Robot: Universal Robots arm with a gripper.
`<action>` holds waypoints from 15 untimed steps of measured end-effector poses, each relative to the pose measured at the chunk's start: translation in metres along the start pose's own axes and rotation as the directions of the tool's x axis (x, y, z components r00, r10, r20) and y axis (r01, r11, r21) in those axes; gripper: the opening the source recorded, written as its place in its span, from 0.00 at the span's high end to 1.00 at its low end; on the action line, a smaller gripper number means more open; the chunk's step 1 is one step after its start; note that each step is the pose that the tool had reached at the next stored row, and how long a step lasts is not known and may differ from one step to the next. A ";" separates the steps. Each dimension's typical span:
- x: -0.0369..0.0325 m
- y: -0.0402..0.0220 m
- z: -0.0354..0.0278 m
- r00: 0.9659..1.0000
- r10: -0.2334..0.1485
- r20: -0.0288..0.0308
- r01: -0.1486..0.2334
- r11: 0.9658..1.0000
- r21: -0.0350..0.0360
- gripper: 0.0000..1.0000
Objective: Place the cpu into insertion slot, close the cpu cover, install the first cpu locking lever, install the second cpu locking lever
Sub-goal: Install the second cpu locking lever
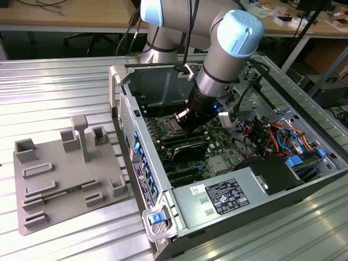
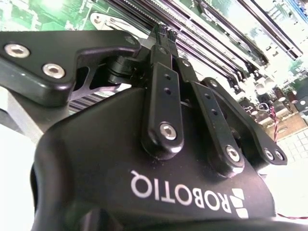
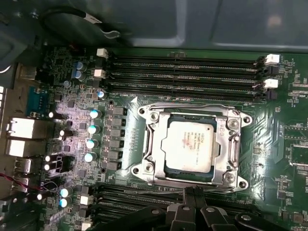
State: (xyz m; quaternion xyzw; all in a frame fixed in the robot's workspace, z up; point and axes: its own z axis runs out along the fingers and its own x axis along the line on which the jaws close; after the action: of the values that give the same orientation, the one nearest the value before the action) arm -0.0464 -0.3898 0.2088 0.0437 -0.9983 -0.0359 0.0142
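Note:
In the first wrist view the cpu (image 3: pixel 190 144), a silver-topped square chip, lies flat in the insertion slot (image 3: pixel 166 167). The cpu cover (image 3: pixel 154 139), a silver frame, lies down around the chip's edges. My gripper (image 3: pixel 193 192) hovers just off one side of the socket, its black fingertips together with nothing between them. The second wrist view shows the gripper (image 2: pixel 163 34) from behind, fingers meeting over the board's long slots. In the exterior view the gripper (image 1: pixel 187 124) reaches down into the open computer case beside the socket (image 1: pixel 173 122).
Long black RAM slots (image 3: pixel 187 72) run on both sides of the socket. A row of capacitors (image 3: pixel 91 130) stands near it. Cables (image 1: pixel 277 136) and a power supply (image 1: pixel 223 198) fill the case. A grey fixture plate (image 1: pixel 65 179) lies at the exterior view's left.

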 end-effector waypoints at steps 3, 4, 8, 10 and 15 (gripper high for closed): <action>0.0031 0.0003 0.0003 1.000 0.000 0.000 0.000 1.000 0.000 0.89; 0.0037 0.0003 0.0004 1.000 0.000 0.000 0.000 1.000 0.000 0.89; 0.0063 0.0005 0.0006 1.000 0.000 0.000 0.000 1.000 0.000 0.89; 0.0073 0.0006 0.0007 1.000 0.000 0.000 0.000 1.000 0.000 0.89; 0.0101 0.0008 0.0009 1.000 0.000 0.000 0.000 1.000 0.000 0.89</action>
State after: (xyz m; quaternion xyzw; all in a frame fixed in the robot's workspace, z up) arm -0.0565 -0.3898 0.2082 0.0437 -0.9983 -0.0359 0.0142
